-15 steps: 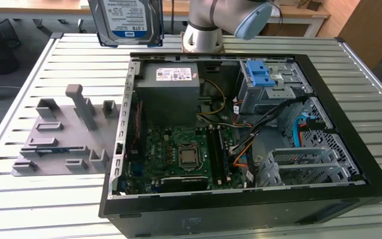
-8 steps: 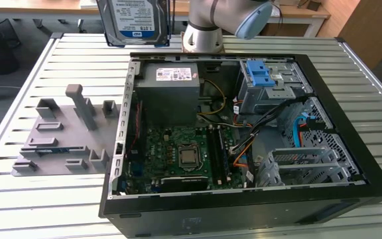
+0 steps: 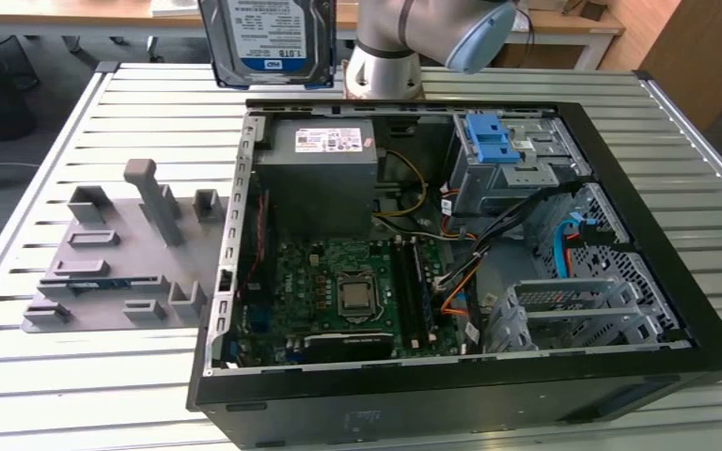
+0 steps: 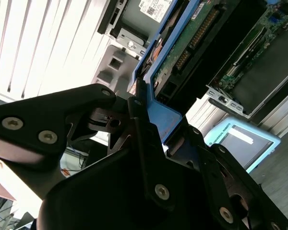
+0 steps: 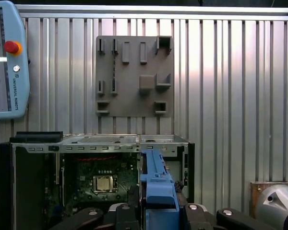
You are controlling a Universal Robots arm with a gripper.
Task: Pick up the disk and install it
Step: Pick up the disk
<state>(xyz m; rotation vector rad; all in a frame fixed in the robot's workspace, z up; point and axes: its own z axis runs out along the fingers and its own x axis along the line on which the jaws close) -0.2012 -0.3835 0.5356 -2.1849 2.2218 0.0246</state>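
High over the far edge of the open computer case, well off the slatted desk: disk, upright, label facing the exterior view. Clamped in the gripper, jaws narrowed onto the blue carrier bracket at one end. Probably rigid and dense for its size, smooth on the metal faces, fragile at the exposed circuit board. Best taken by the bracket edges, as now. Not yet in the drive cage.

Open computer case on slatted table; grey fixture beside it.
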